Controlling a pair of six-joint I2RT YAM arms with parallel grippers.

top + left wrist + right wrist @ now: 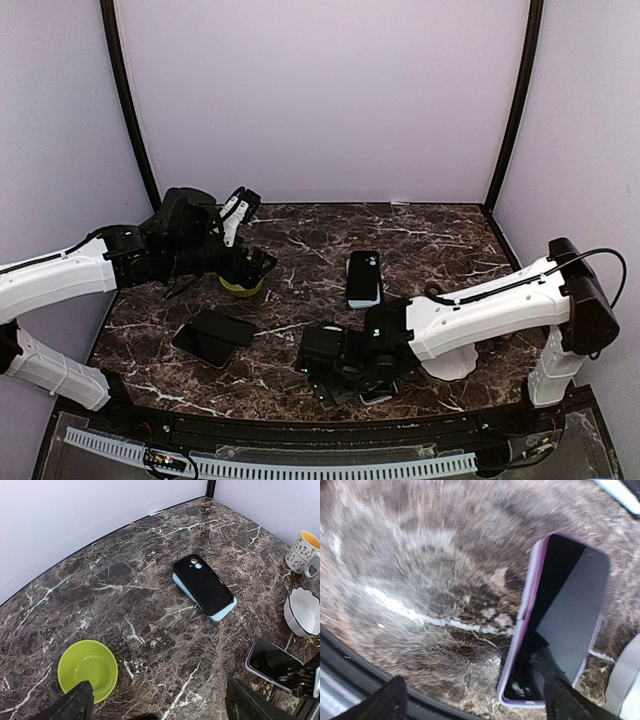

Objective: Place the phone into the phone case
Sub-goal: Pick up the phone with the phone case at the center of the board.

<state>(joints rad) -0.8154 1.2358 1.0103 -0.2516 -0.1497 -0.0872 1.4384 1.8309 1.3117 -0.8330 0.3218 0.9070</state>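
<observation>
Gripping nothing, with the left fingers point(75, 705) apart near the green bowl point(87, 669) and the right fingers point(390, 700) apart over the lilac-edged phone point(560, 615) lying on the tabletop point(420, 555) near its front edge.

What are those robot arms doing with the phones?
The right gripper is open, low over a phone sitting in a purple case near the front edge of the table. The left gripper is open too, holding nothing, above a green bowl. A black phone lies on a light blue case mid-table.
</observation>
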